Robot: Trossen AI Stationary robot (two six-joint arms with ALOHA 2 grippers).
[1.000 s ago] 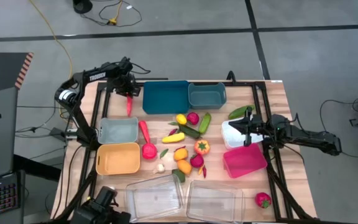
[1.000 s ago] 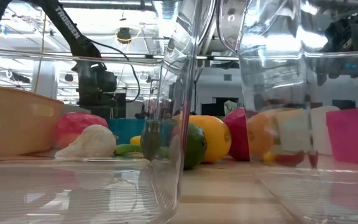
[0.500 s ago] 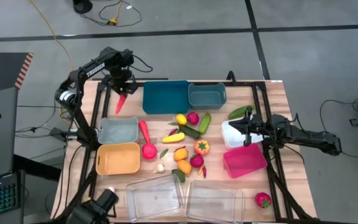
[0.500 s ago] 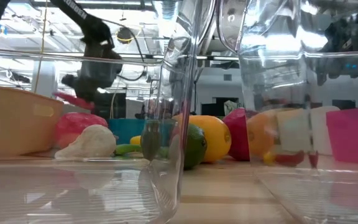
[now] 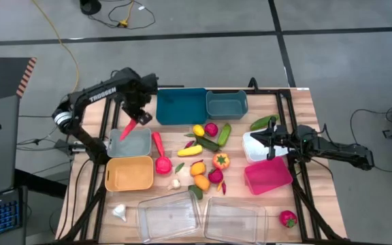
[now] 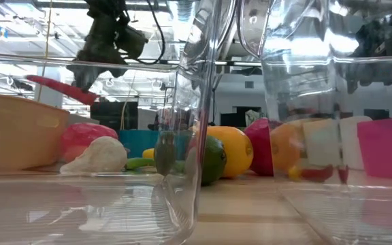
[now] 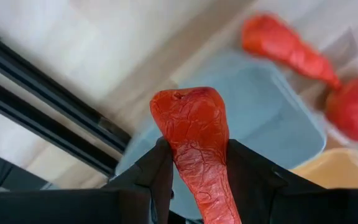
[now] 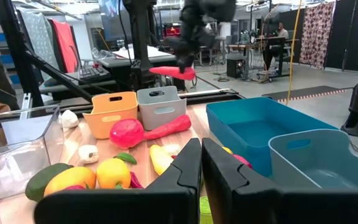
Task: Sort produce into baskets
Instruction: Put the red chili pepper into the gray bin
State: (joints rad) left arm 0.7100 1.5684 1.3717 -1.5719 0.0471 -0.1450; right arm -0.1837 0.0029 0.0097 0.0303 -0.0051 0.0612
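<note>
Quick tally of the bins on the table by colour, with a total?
Teal bins: 2
Grey bin: 1
Tan-yellow bin: 1
White bin: 1
Magenta bin: 1
Clear trays: 2
Total: 8

High view: straight down, whole table (image 5: 305,102). Low view: table height, pressed against clear trays (image 6: 114,136), facing room. Left wrist: close above grey bin (image 7: 272,112). Right wrist: level across table, same grey bin (image 8: 160,102) mid-frame.
</note>
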